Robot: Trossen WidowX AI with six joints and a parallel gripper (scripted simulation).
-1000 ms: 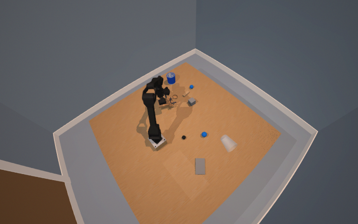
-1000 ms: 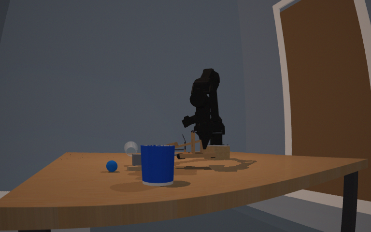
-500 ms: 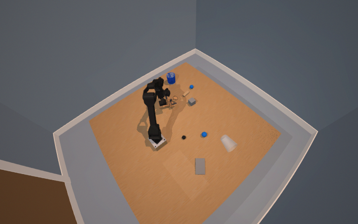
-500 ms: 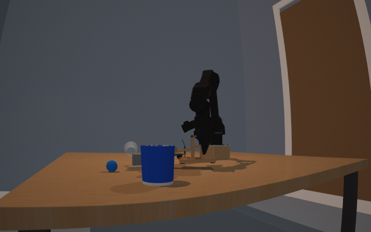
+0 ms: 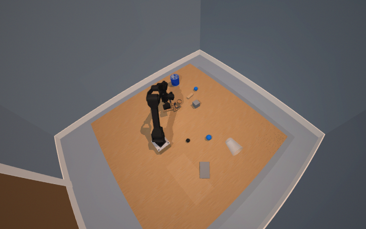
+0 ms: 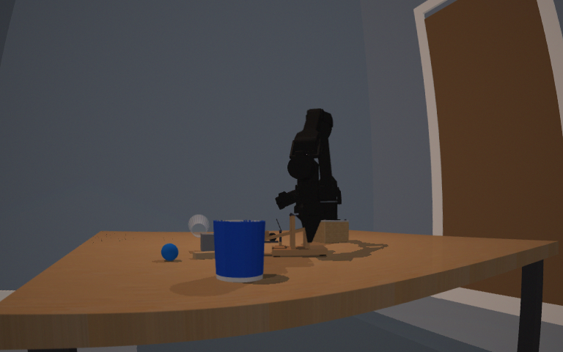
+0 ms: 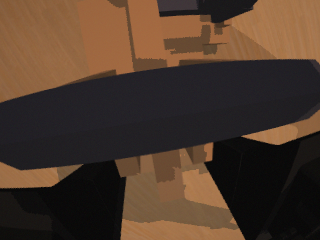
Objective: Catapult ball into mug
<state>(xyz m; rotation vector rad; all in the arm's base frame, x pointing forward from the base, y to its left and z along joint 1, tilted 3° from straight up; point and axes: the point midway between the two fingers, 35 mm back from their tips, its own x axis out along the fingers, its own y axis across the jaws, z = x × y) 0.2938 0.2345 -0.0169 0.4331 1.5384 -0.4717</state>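
Observation:
The blue mug (image 5: 175,80) (image 6: 239,248) stands upright near the table's back edge. My gripper (image 6: 310,240) (image 7: 159,136) is shut on the wooden catapult (image 5: 172,110) (image 6: 299,252) (image 7: 145,35), which is upright at or just above the table; I cannot tell if its base touches. The catapult's ring-shaped end points away from my base. A small blue ball (image 5: 195,88) (image 6: 169,251) lies right of the mug in the top view. A larger blue ball (image 5: 208,137) and a black ball (image 5: 188,140) lie nearer my base. A broad dark bar (image 7: 160,112) hides the catapult's middle in the wrist view.
A grey block (image 5: 196,103) (image 6: 207,242) and a thin wooden piece (image 5: 190,95) lie beside the catapult. A whitish ribbed cup (image 5: 233,146) (image 6: 198,224) lies on its side. A flat grey block (image 5: 204,170) lies farther from the mug.

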